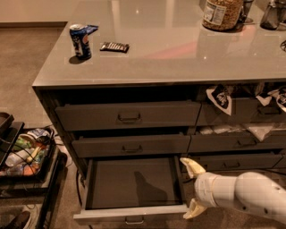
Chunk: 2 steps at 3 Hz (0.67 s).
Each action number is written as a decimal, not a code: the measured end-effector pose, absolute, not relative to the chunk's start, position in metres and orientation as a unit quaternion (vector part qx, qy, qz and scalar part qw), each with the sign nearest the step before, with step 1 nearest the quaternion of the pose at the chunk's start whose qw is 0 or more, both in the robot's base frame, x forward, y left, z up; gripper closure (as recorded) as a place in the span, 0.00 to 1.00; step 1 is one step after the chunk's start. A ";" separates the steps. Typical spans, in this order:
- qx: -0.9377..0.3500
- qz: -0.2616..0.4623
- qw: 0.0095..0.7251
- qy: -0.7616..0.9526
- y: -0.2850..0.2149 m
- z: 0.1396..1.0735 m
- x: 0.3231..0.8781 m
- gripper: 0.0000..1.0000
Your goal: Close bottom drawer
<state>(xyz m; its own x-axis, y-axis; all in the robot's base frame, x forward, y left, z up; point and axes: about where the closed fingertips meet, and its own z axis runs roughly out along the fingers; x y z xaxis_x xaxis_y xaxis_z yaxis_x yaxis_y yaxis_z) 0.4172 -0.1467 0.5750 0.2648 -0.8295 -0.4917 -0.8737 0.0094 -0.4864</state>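
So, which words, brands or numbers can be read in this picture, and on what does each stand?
None can be read.
Blue can on the counter: print too blurred.
Dark wrapper: lettering too small.
Jar: label blurred.
Printed bags: marks unreadable.
Bottom drawer, and the open gripper at its right side: no text.

You have three wide drawers in the left stack, and one of them, the bottom drawer (pixel 116 181), is pulled out. One hand (pixel 191 188), its two fingers spread, sits just right of it. The bench (pixel 178 58) carries one can (pixel 80 41), one wrapped bar (pixel 114 46) and one jar (pixel 222 13).
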 end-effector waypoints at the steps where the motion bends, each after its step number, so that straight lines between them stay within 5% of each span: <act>1: -0.683 -0.003 0.391 0.617 -0.136 0.555 0.448 0.00; 2: -0.681 -0.032 0.393 0.617 -0.130 0.545 0.474 0.00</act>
